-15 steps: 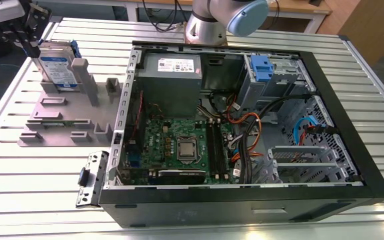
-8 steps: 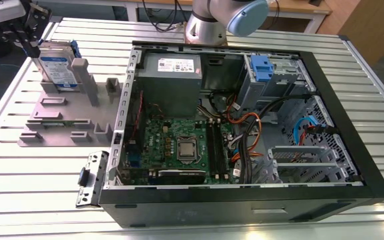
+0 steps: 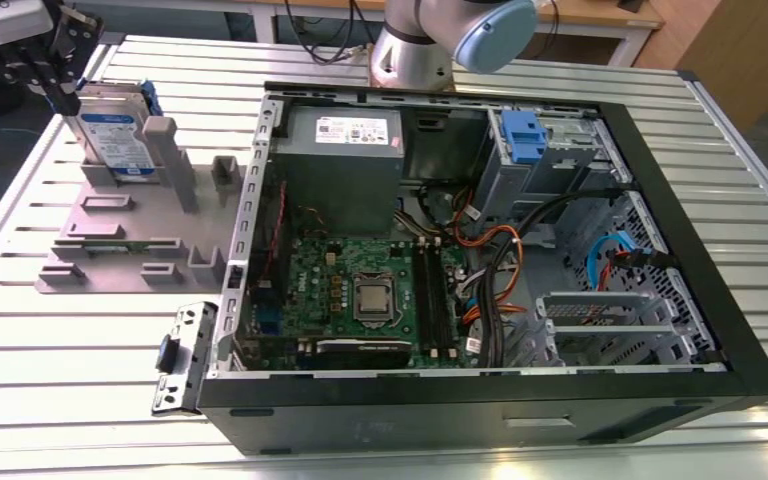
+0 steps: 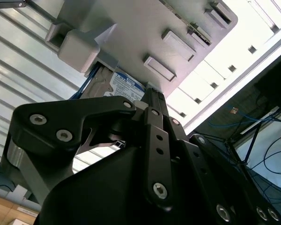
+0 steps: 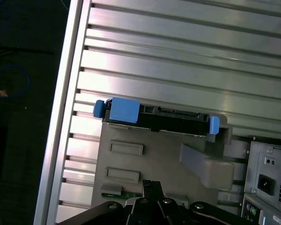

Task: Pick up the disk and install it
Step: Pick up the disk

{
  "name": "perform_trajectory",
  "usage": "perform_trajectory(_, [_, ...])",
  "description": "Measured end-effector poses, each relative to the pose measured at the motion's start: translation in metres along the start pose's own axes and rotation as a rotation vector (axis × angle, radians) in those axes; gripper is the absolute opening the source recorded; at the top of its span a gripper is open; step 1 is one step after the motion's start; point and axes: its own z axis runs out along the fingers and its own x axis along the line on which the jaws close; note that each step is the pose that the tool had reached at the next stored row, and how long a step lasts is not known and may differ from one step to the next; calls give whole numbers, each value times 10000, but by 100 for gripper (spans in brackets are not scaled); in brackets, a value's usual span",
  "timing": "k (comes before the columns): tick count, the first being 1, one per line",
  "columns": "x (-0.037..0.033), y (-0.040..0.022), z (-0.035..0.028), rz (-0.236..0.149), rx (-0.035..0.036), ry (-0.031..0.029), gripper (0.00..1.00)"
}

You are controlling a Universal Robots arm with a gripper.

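The disk (image 3: 115, 135) stands on edge in a slot of the grey fixture (image 3: 117, 230) on the exterior view's left, label facing out, blue caddy around it. My gripper (image 3: 69, 100) hangs by its upper left corner, fingers together with nothing between them. In the first wrist view the disk (image 5: 154, 119) appears edge-on with blue tabs at both ends, a short way beyond my gripper (image 5: 151, 183) over the fixture (image 5: 150, 159). In the second wrist view the disk's label (image 4: 124, 86) peeks out past my gripper (image 4: 152, 93).
The open computer case (image 3: 651, 190) lies on the slatted metal table, right of the fixture. A blue-handled caddy (image 3: 524, 135) sits in its far drive bay, beside the grey power supply (image 3: 344, 140). A loose metal bracket (image 3: 181, 355) lies by the case's near left corner.
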Motion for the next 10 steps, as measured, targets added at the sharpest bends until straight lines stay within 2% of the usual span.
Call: perform_trajectory(10, [0, 0, 0, -181, -4, 7, 10])
